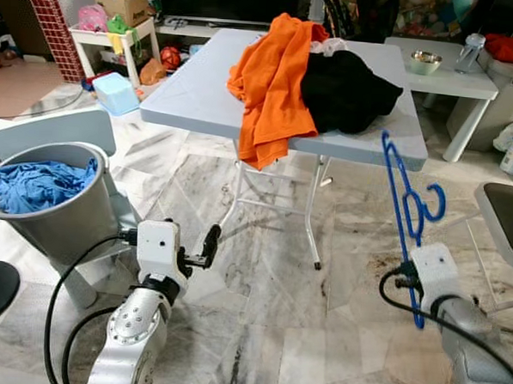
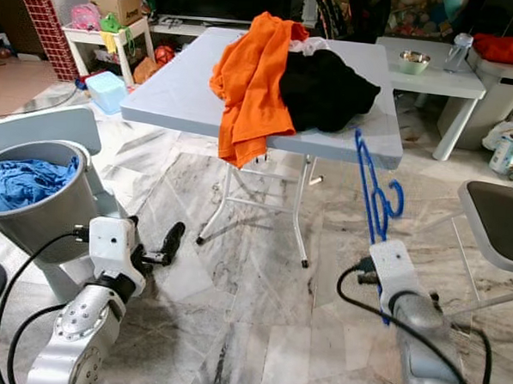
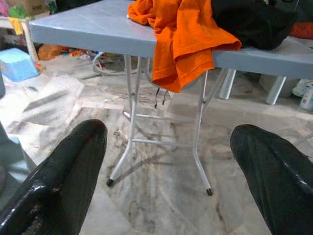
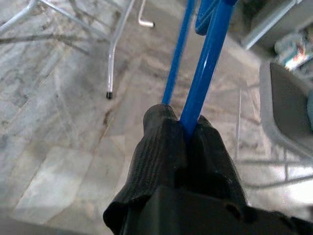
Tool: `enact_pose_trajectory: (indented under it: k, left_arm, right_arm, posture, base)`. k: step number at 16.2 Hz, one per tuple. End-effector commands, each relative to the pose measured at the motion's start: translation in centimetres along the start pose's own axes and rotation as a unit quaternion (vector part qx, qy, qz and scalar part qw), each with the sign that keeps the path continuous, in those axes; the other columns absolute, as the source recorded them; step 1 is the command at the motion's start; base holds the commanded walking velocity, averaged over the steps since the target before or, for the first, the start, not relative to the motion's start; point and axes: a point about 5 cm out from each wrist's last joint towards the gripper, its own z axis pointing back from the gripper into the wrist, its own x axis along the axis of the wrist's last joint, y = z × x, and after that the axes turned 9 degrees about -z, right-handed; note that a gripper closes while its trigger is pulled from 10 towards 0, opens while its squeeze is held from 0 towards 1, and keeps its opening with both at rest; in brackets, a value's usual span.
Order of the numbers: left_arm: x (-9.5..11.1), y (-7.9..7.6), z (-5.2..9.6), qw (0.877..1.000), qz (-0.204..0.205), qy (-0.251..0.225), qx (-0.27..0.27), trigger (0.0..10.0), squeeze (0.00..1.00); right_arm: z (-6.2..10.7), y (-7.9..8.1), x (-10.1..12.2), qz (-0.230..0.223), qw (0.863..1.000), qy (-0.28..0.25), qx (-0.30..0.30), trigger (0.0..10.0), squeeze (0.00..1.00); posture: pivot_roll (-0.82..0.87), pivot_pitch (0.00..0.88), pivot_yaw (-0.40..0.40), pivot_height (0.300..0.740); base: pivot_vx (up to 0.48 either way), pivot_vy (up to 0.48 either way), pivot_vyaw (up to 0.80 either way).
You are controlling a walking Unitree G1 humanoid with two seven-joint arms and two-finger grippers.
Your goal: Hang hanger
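A blue plastic hanger (image 1: 404, 200) stands nearly upright in front of the grey folding table's right corner, its hook curling right. My right gripper (image 4: 183, 128) is shut on one of its thin blue bars (image 4: 208, 58), low at the right above the marble floor. My left gripper (image 1: 209, 243) is held low at the left and points toward the table legs. Its fingers (image 3: 73, 161) are wide apart with nothing between them.
The folding table (image 1: 193, 94) carries an orange garment (image 1: 275, 81) draped over its front edge and a black garment (image 1: 348, 89). A grey bin (image 1: 61, 229) holding blue cloth stands at the left. A chair seat (image 1: 509, 214) is at the right, and a white side table (image 1: 456, 82) stands behind.
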Motion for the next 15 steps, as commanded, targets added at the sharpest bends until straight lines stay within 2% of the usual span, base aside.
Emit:
enact_pose_trajectory:
  k: [1,2,5,7,15]
  left_arm:
    - [0.1,0.0,-0.1,1.000,0.002,0.002,-0.001,10.0,1.00]
    - [0.1,-0.2,0.0,1.000,0.016,0.007,-0.003,10.0,0.00]
    - [0.1,-0.4,-0.1,1.000,0.024,0.007,-0.011,10.0,0.00]
    - [0.4,-0.5,-0.3,0.999,0.036,0.008,-0.016,10.0,0.00]
    - [0.5,-0.5,-0.4,0.998,0.051,0.016,-0.021,10.0,0.00]
  right_arm:
    - [0.3,0.0,0.8,-0.010,1.000,-0.015,-0.011,4.1,0.00]
    - [0.5,0.5,0.4,-0.014,1.000,-0.004,-0.014,10.0,0.00]
    - [0.7,1.0,0.1,-0.023,1.000,0.005,-0.021,10.0,0.00]
    - [0.7,1.4,0.4,-0.028,0.999,0.005,-0.022,10.0,0.00]
    - [0.8,1.7,0.5,-0.030,0.999,0.008,-0.024,10.0,0.00]
  posture:
    - [-0.14,0.000,0.003,0.740]
    - [-0.14,0.000,0.006,0.740]
    - [-0.14,0.000,0.004,0.740]
    - [-0.14,0.000,0.006,0.740]
    - [-0.14,0.000,0.012,0.740]
  base:
    - [0.000,0.000,0.00]
    - [0.000,0.000,0.00]
    - [0.000,0.000,0.00]
    - [0.000,0.000,-0.79]
    - [0.000,0.280,-0.80]
